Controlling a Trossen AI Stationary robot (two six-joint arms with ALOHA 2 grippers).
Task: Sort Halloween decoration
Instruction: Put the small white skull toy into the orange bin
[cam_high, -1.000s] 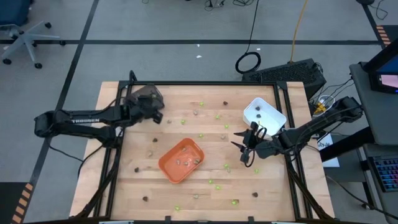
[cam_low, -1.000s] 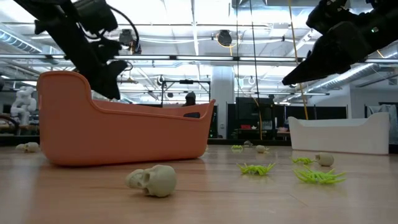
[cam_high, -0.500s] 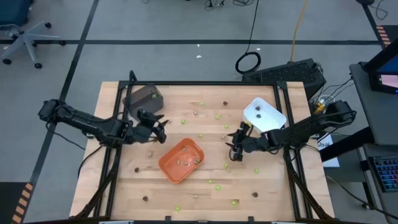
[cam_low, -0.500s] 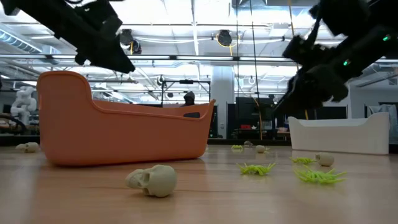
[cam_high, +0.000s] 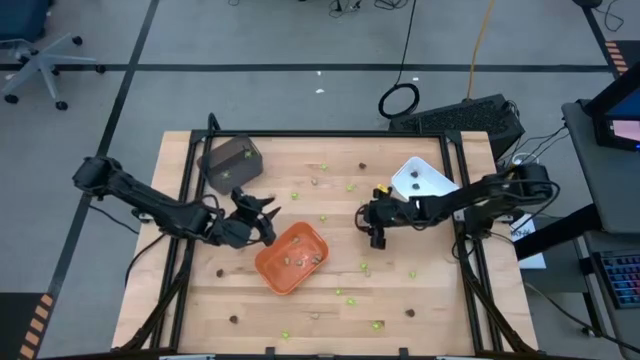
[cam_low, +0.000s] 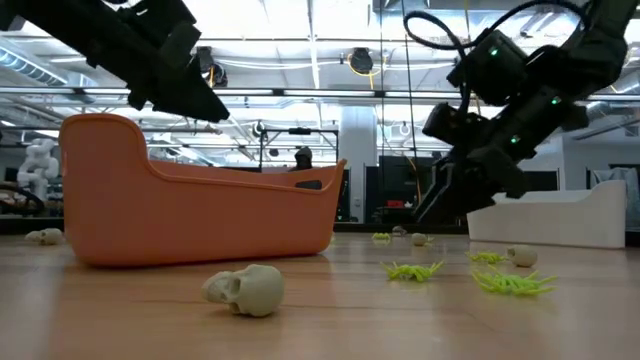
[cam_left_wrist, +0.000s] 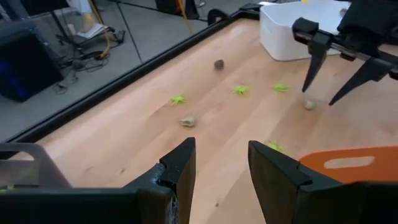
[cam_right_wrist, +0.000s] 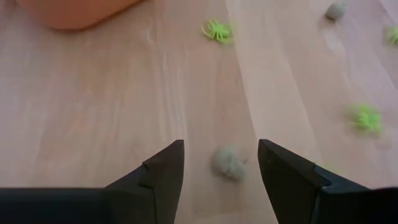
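fingers of right gripper (cam_right_wrist: 221, 180) spread wide over lumpy tan-grey piece (cam_right_wrist: 227, 165) on smooth wood.

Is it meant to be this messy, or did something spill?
Nothing looks spilled or broken. Green spiders and small skulls lie scattered over the table; a few pieces sit in the upright orange tray.

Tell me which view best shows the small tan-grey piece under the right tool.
Right wrist view: the small tan-grey lump lies on the wood between the open right tool's fingers. Left wrist view shows it tiny, under that tool. High view hides it beneath the arm; low view shows it small, below the fingertips.
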